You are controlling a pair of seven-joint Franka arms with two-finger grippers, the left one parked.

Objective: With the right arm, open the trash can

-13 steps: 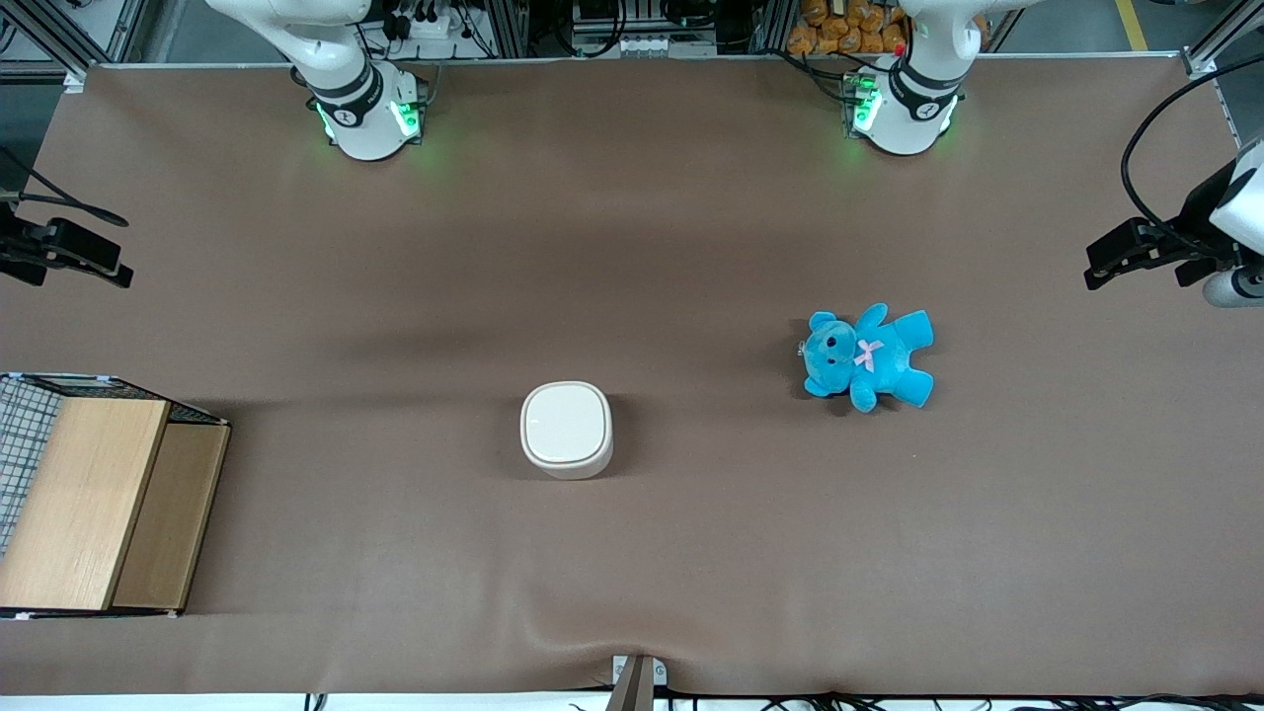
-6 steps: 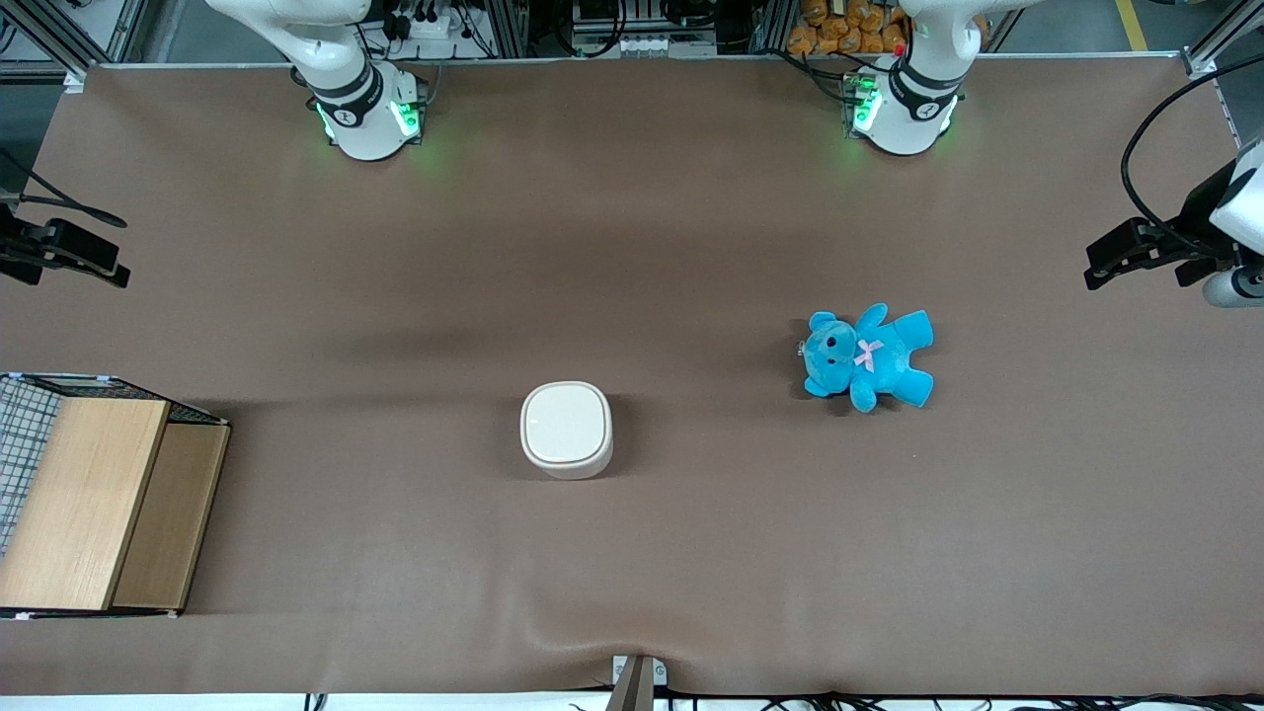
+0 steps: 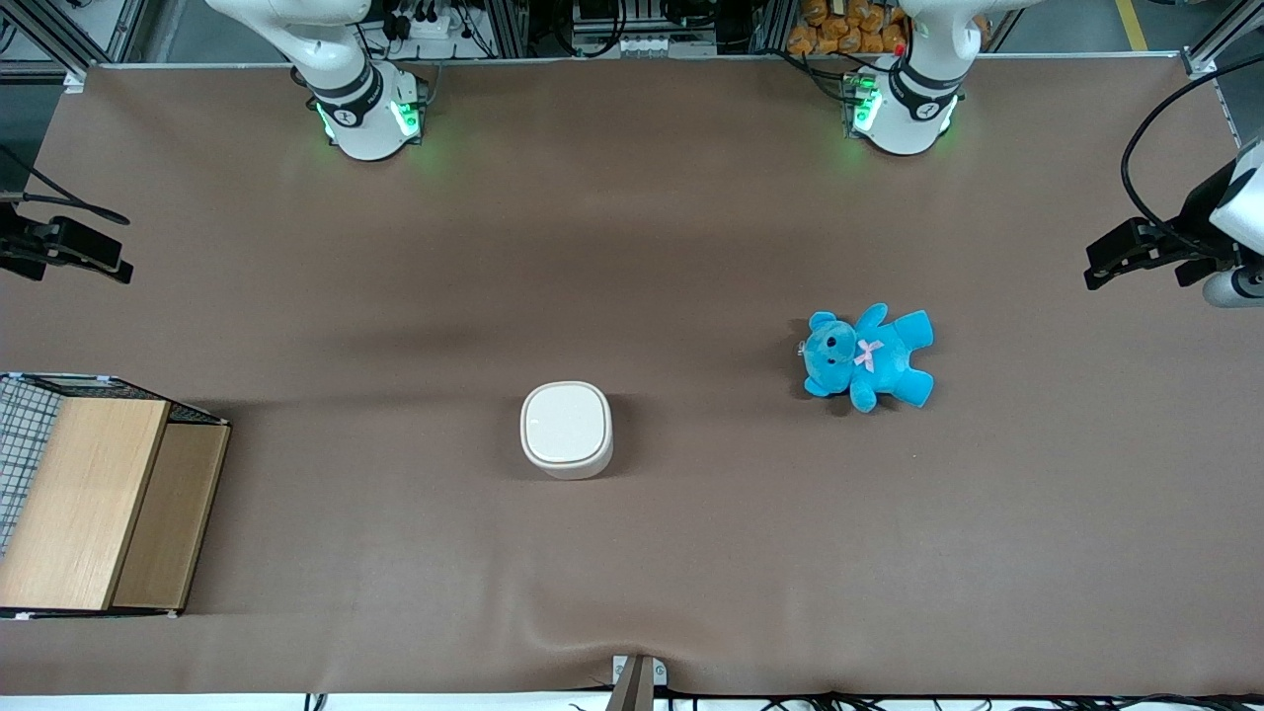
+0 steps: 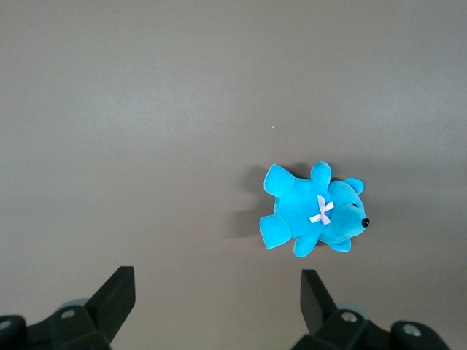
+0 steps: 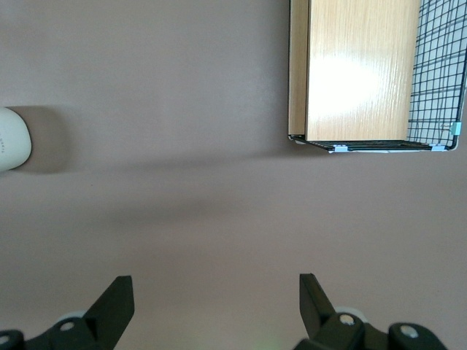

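Observation:
The trash can (image 3: 566,430) is a small cream-white bin standing on the brown table mat, its lid shut flat. Only its rounded edge shows in the right wrist view (image 5: 11,138). My right gripper (image 3: 109,262) hangs above the table toward the working arm's end, far off sideways from the trash can and farther from the front camera than it. In the right wrist view the gripper (image 5: 215,295) is open, its two black fingers (image 5: 117,299) wide apart with only bare mat between them. It holds nothing.
A wooden box with wire mesh (image 3: 89,499) stands at the working arm's end of the table, nearer the front camera than the gripper; it also shows in the right wrist view (image 5: 361,73). A blue teddy (image 3: 867,357) lies toward the parked arm's end.
My right gripper has shifted only very slightly. The trash can, teddy and box have not moved.

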